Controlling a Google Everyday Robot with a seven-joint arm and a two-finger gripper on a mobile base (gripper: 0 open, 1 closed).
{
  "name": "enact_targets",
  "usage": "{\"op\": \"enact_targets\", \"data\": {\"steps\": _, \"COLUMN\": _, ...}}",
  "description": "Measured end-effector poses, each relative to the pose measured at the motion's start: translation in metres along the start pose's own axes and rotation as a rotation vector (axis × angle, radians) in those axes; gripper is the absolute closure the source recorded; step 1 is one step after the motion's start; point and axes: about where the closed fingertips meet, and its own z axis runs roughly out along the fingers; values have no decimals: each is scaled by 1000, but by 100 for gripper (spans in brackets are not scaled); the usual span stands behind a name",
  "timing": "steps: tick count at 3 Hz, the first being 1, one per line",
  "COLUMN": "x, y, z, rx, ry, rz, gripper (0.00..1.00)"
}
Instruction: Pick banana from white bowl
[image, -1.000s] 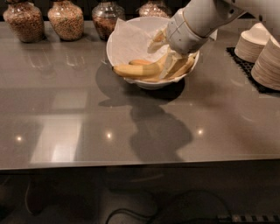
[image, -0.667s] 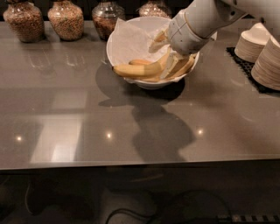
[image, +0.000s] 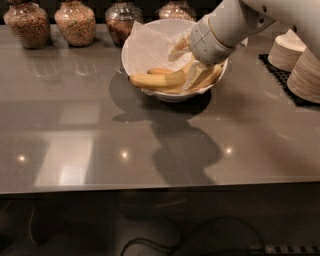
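Observation:
The white bowl (image: 175, 96), lined with crinkled white paper (image: 147, 47), stands at the back middle of the grey counter. The long pale-yellow banana (image: 156, 80) lies across it, its left end reaching the bowl's left rim. A small orange-tinted banana (image: 159, 71) lies just behind it, and a deeper-yellow one (image: 212, 77) lies at the right. My white arm comes in from the upper right, and my gripper (image: 194, 76) is down inside the bowl at the long banana's right end, which it hides.
Several glass jars of grains (image: 75, 21) line the back edge left of the bowl. Stacked beige dishes (image: 300, 70) stand on a black mat (image: 274, 67) at the right. The counter's front edge (image: 160, 187) runs across the lower view.
The arm has shifted very slightly over the bowl. The banana lies in nearly the same place.

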Motion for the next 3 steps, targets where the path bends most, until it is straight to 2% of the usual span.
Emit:
{"op": "enact_targets", "data": {"steps": 2, "x": 5, "y": 2, "z": 21, "rx": 6, "ry": 11, "rz": -48, "gripper": 45}}
{"op": "enact_targets", "data": {"steps": 3, "x": 6, "y": 0, "z": 27, "rx": 7, "ry": 8, "rz": -53, "gripper": 46}}
